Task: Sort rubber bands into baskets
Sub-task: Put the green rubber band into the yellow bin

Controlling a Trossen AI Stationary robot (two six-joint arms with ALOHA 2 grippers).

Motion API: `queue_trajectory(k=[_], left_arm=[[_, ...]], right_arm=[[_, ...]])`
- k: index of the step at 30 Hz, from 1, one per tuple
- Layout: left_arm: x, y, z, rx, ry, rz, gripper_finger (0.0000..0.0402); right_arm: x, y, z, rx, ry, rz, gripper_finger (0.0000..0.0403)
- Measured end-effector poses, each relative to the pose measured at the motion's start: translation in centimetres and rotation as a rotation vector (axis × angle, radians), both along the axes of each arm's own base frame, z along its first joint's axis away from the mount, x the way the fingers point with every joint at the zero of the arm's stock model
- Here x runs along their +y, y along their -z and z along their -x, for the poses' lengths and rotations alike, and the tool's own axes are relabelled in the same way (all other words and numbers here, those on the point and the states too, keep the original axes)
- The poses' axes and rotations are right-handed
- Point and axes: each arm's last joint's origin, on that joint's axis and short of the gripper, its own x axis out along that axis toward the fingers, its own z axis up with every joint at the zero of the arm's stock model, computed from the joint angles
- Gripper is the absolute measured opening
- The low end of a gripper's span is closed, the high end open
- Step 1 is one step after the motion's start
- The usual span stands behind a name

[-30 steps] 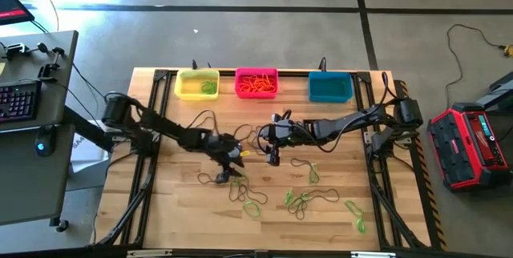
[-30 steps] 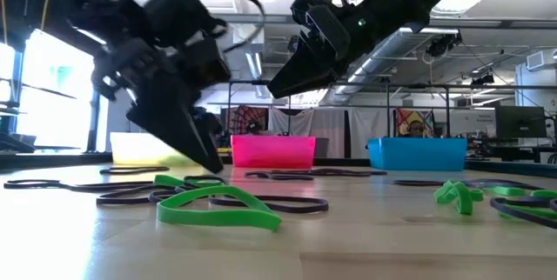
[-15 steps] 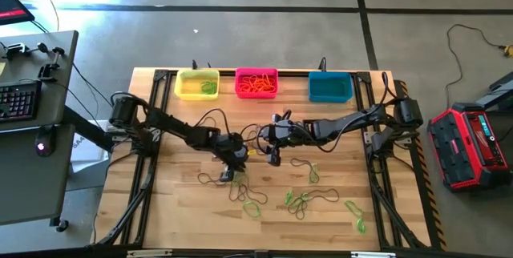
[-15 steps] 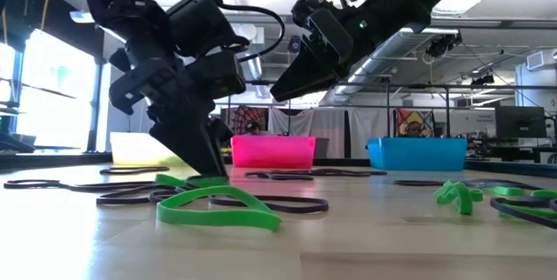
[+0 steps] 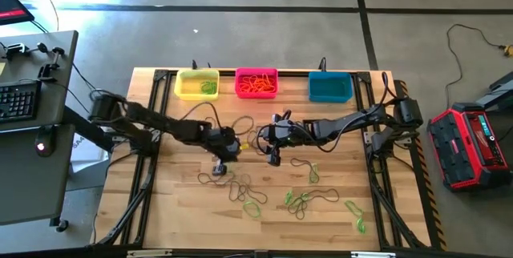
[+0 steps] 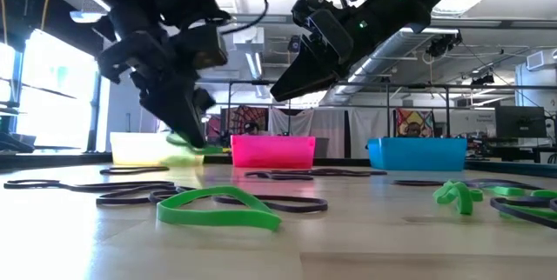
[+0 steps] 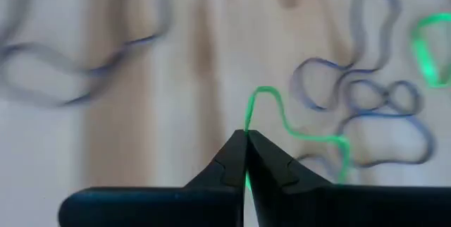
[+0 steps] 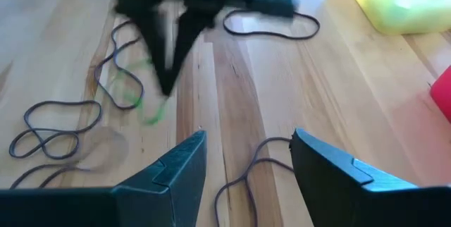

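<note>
High view: wooden desk point(image 5: 160, 202) with three baskets along its far edge: yellow basket point(image 5: 197, 84) holding some green, pink basket point(image 5: 256, 82) holding orange bands, teal basket point(image 5: 330, 87) showing no bands. Left gripper point(image 5: 222, 159) sits near desk centre, drawn back toward the baskets from where it stood half a second ago. Right gripper point(image 5: 273, 157) waits just beside it, unmoved. Loose rubber bands point(image 5: 300, 202), green and dark, lie scattered over the near half of the desk.

Low view: left gripper point(image 6: 193, 141) is now lifted clear of the desk, where a moment before its tips were down among the bands; a scrap of green shows at the tips. A large green loop point(image 6: 218, 208) stays flat in the foreground. Right gripper point(image 6: 283, 89) hangs above, unchanged.

Left wrist view: fingers point(image 7: 264, 163) pinched fully together on a green rubber band point(image 7: 296, 132), which trails off the tips above dark bands on the desk.

Right wrist view: fingers point(image 8: 176, 170) stand wide apart, holding nothing; the left gripper point(image 8: 165, 86) shows beyond with green dangling beneath it.

Judgement: the pick has just succeeded, and the carry to the yellow basket, where green already lies, comes next
</note>
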Motion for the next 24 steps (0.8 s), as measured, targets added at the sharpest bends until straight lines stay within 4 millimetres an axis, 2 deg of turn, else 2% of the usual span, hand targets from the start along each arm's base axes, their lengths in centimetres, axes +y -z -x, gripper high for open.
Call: queue_trajectory(k=[6,12,17,24], left_arm=[[2.1,-3.5,2.4,-0.013,-0.163,-0.120,0.0001],[5.9,-6.3,5.1,-0.033,-0.449,-0.227,0.0001],[9.9,-7.1,7.6,0.012,-0.682,-0.278,0.0001],[15.7,-7.1,10.7,0.063,-0.941,-0.352,0.0001]], right_arm=[[0.0,0.0,0.0,0.000,-0.004,0.006,0.0194],[0.0,0.0,0.0,0.000,-0.004,0.005,0.0194],[0.0,0.0,0.0,0.000,-0.005,0.006,0.0194],[0.0,0.0,0.0,0.000,-0.001,0.009,0.0194]])
